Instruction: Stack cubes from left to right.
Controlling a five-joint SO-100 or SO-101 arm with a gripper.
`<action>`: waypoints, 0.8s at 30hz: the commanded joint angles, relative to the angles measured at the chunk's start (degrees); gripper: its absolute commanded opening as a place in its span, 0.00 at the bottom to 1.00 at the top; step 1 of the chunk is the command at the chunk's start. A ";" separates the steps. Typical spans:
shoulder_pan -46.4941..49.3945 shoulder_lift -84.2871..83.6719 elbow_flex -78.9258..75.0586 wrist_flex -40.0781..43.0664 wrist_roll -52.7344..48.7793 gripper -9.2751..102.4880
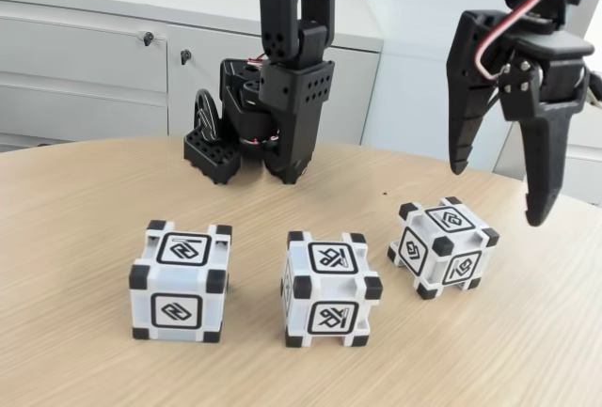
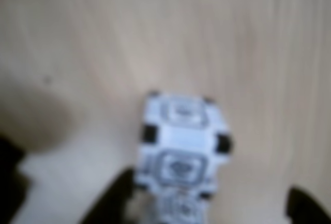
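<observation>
Three white cubes in a row on the pale wooden worktop (image 1: 75,200), each with black corner blocks and a black-framed square glyph on every visible face. In the fixed view: left cube (image 1: 179,282) square-on, middle cube (image 1: 330,287) turned slightly, right cube (image 1: 442,245) set further back and rotated so a corner points toward the camera. All flat, none stacked, well apart from each other; no long axis to speak of. Gripper (image 1: 499,195) hanging above and just right of the right cube, fingers spread wide, nothing held. In the blurred wrist view, one cube (image 2: 182,144) seen from above, glyph detail unreadable.
</observation>
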 commanded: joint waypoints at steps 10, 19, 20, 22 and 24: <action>0.35 0.70 8.17 -0.79 3.25 0.36; 0.53 0.18 8.35 -0.88 2.11 0.36; 0.53 0.18 8.35 -0.88 1.76 0.36; 0.53 0.18 8.26 -0.88 1.49 0.36; 0.44 0.26 8.17 -0.88 1.41 0.36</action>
